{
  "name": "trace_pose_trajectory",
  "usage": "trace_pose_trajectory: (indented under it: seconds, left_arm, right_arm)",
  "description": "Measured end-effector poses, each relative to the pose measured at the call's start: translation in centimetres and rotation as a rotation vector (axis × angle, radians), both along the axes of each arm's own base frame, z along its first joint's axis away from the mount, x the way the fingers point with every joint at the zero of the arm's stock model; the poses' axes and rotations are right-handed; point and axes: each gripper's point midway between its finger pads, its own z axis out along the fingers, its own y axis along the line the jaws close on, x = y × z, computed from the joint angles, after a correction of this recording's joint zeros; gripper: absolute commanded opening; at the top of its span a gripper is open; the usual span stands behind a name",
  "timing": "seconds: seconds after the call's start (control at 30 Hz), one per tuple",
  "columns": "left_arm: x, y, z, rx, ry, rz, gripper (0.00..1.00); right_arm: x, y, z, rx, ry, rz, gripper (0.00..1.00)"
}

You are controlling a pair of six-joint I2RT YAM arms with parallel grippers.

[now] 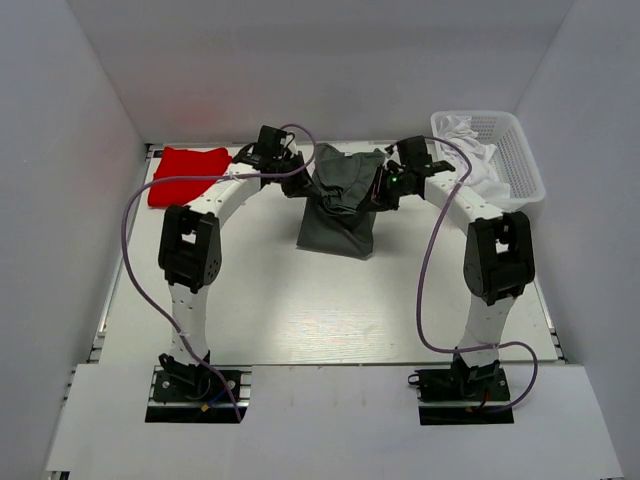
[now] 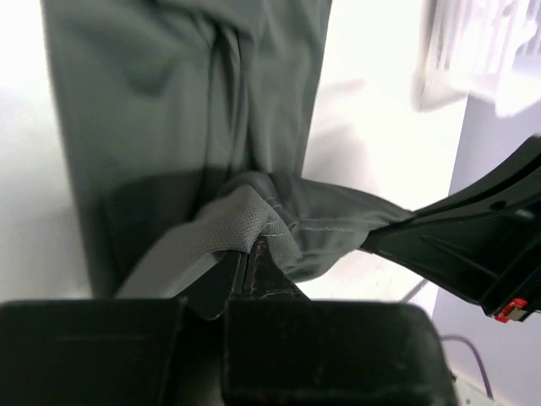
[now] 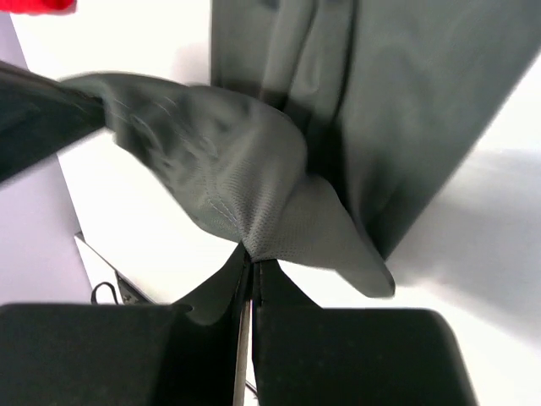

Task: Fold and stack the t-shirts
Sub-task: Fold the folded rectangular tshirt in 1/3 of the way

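Note:
The dark charcoal grey t-shirt (image 1: 338, 208) lies lengthwise in the middle of the table, its middle lifted off the surface. My left gripper (image 1: 300, 168) is shut on the shirt's left side, about midway along its length. On the opposite side my right gripper (image 1: 380, 185) is shut on the right side, about midway along. The cloth hangs slack between the two grips, and its near part rests flat on the table. A folded bright red t-shirt (image 1: 186, 174) sits at the far left, apart from both grippers.
A white plastic basket (image 1: 520, 165) with white cloth (image 1: 470, 140) in it stands at the far right. White walls close in the table (image 1: 300, 310) at the back and sides. Purple cables (image 1: 130, 250) loop beside each arm.

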Motion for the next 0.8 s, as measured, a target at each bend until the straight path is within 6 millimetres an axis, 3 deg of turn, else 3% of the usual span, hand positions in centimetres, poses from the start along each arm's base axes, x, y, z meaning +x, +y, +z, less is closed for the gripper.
trace_pose_trajectory:
  seconds: [0.2, 0.47, 0.63, 0.7, 0.73, 0.77, 0.8]
  left_arm:
    - [2.8, 1.0, -0.9, -0.010, -0.001, 0.029, 0.00]
    - [4.2, 0.8, -4.5, -0.019, 0.040, 0.034, 0.00]
    - [5.0, 0.4, -5.3, -0.034, 0.028, 0.034, 0.02]
    - [5.6, 0.1, -5.2, -0.044, 0.012, 0.035, 0.10]
    - [5.8, 0.0, -5.2, -0.051, 0.007, 0.038, 0.15]
    - [6.1, -0.1, -5.1, -0.055, 0.001, 0.039, 0.21]
    - [6.5, -0.2, -5.0, -0.061, -0.005, 0.042, 0.71]
  right_arm:
    - [2.2, -1.6, -0.8, 0.018, 0.031, -0.029, 0.00]
    - [4.1, -2.2, -2.3, 0.054, 0.052, -0.065, 0.00]
    - [5.3, -2.3, -2.9, 0.075, 0.042, -0.071, 0.01]
    - [6.0, -2.5, -3.6, 0.077, 0.043, -0.073, 0.08]
    - [6.3, -2.5, -4.0, 0.078, 0.046, -0.075, 0.27]
    - [6.6, -2.6, -4.3, 0.081, 0.051, -0.082, 0.38]
    - [7.1, -2.6, -4.6, 0.082, 0.049, -0.083, 0.49]
